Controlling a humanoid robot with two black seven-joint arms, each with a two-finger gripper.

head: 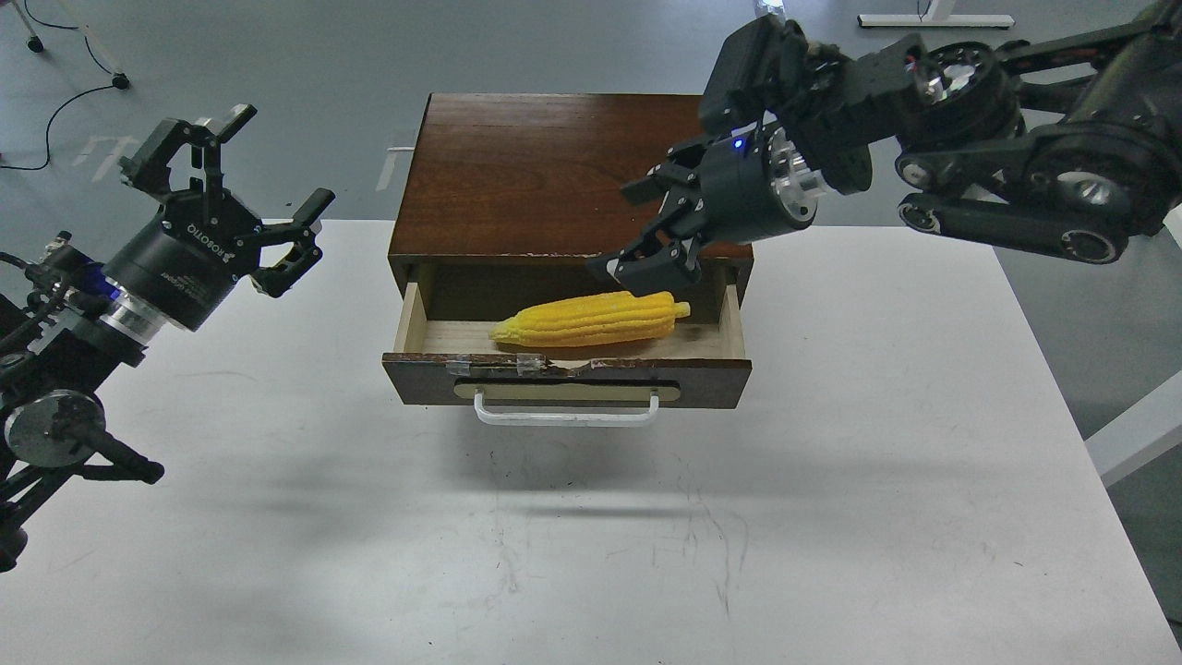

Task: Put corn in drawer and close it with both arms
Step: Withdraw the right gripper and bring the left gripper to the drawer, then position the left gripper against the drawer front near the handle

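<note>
While drawer is pulled out, scene reads as below.
corn: yellow corn [591, 319] lies lengthwise inside the drawer [565, 379], on the pale wood floor, tapered tip toward drawer's left wall, blunt end toward its right wall; sits just behind the drawer front.
drawer: open, front edge chipped with tape on top; white handle [566, 414] on beige plate faces the camera; belongs to a dark brown cabinet [536, 175] standing at the far side of the white table [831, 480].
right gripper: right gripper [657, 242] hangs over the drawer's back right corner, well above the corn's blunt end, fingers spread apart, nothing between them; not touching the corn as far as can be told.
left gripper: left gripper [268, 189] well to the left of the drawer, raised over the table, fingers spread wide, empty.
in the way: right arm body crosses over the cabinet's right rear corner; nothing sits in front of the drawer front or handle.
around: black cable [55, 120] on grey floor behind the drawer's left side; white stand base [933, 18] on floor far behind the right arm.
edges: table's right edge well right of the drawer; near edge out of frame.
open room: bare tabletop in front of the drawer and on both sides of it.
</note>
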